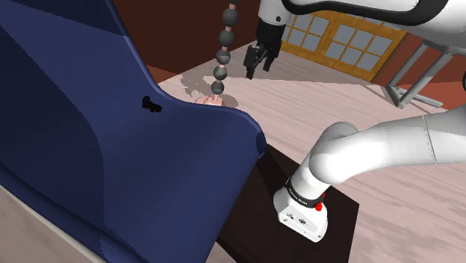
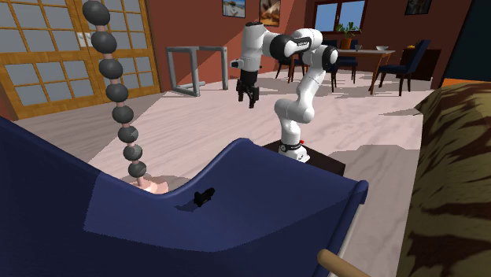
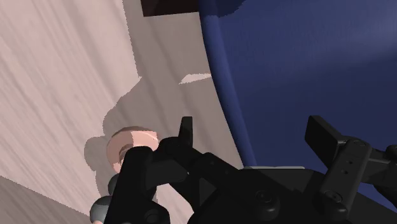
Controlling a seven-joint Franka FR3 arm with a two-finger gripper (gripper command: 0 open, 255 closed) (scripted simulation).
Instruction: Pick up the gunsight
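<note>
The gunsight is a small black piece lying on the upper edge of a big blue fabric seat. The second exterior view has the gunsight near the seat's rim. My gripper hangs high over the pale floor, well off to the shoulder view's right of the gunsight and beyond the seat. In the second exterior view the gripper is far behind the seat. The wrist view has the gripper open, fingers apart with nothing between them, over the pale floor.
A hanging string of dark balls ends at a pink rounded base on the floor beside the seat. The dark stand box sits under the arm. A metal frame stands behind, and a brown striped cushion is on the second exterior view's right.
</note>
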